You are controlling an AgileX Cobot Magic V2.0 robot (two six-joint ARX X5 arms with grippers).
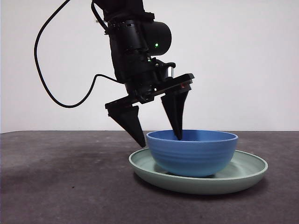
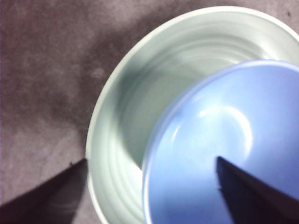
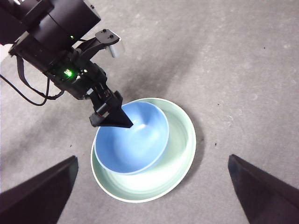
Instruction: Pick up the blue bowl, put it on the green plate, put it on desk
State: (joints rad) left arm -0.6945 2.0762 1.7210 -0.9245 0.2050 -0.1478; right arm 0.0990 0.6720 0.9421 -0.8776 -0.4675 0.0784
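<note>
The blue bowl sits upright inside the green plate, off-centre toward one side of it. The plate rests flat on the desk. My left gripper is open and straddles the bowl's rim. One jaw dips inside the bowl and the other hangs outside, above the plate's edge; neither is pressed against the bowl wall. My right gripper is open, well above the bowl and plate, and holds nothing.
The left arm's black body and its cable rise above the bowl's left side. Bare speckled desk surrounds the plate on all sides. A plain white wall stands behind the table.
</note>
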